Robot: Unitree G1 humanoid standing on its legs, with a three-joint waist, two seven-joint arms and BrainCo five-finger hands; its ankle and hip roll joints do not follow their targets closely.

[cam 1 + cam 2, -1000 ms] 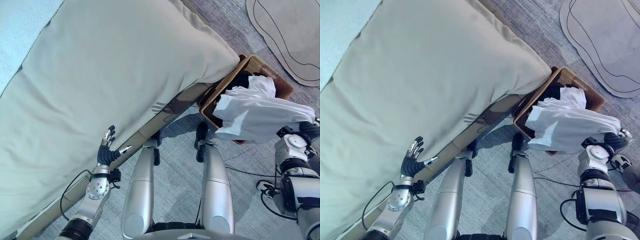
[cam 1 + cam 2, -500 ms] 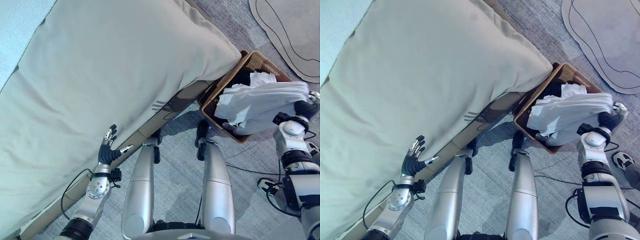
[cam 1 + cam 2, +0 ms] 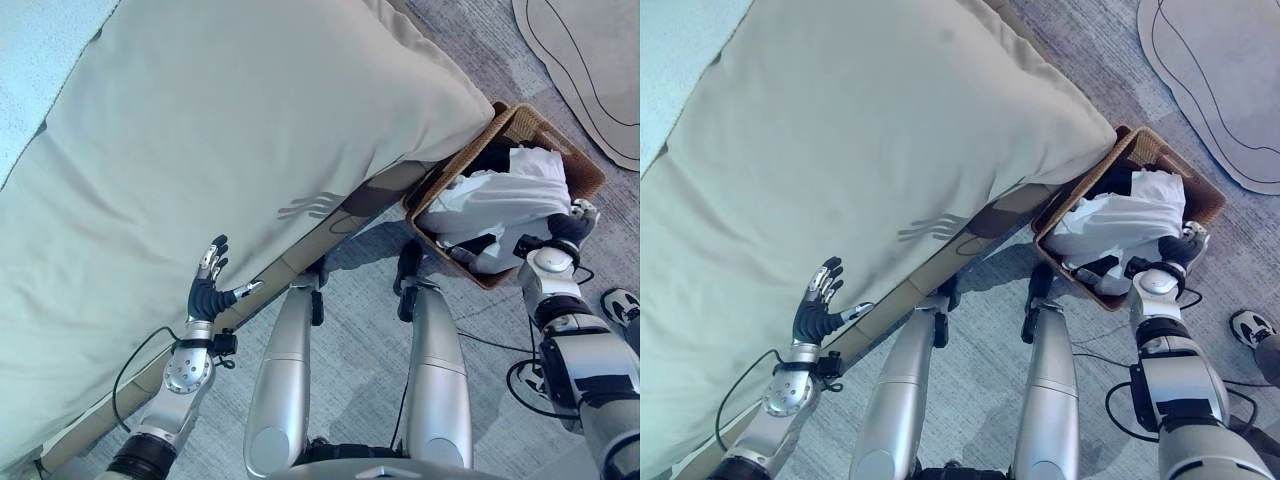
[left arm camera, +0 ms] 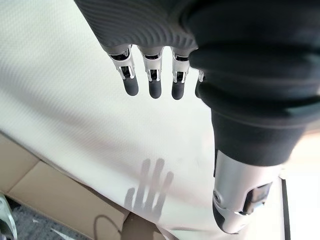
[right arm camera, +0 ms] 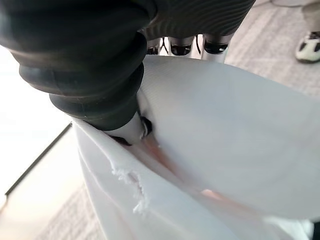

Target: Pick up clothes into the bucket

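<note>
Holding a white garment [image 3: 500, 200], the right hand [image 3: 570, 226] sits at the near right edge of the woven wicker basket [image 3: 560, 150], its fingers and thumb curled into the cloth. From the right wrist view the white fabric [image 5: 225, 150] bunches right against the palm, with the thumb pressed into a fold and the fingertips hidden behind the cloth. The garment spreads from the hand across the inside of the basket and lies mostly below the rim, resting on darker clothing [image 3: 495, 158] already in there.

The basket stands on the grey carpet [image 3: 360, 330], tucked against the corner of a bed, partly under the overhanging pale duvet [image 3: 230, 130]. A light rug [image 3: 590, 60] lies on the floor beyond the basket, close to its corner. A shoe [image 3: 620, 305] shows on the carpet near the right arm.

The left hand [image 3: 207, 285] is raised beside the edge of the bed with its fingers straight and spread, holding nothing. Seen from the left wrist view, its fingers [image 4: 152, 80] point at the duvet's pale surface, with the brown bed frame [image 4: 45, 195] beneath.
</note>
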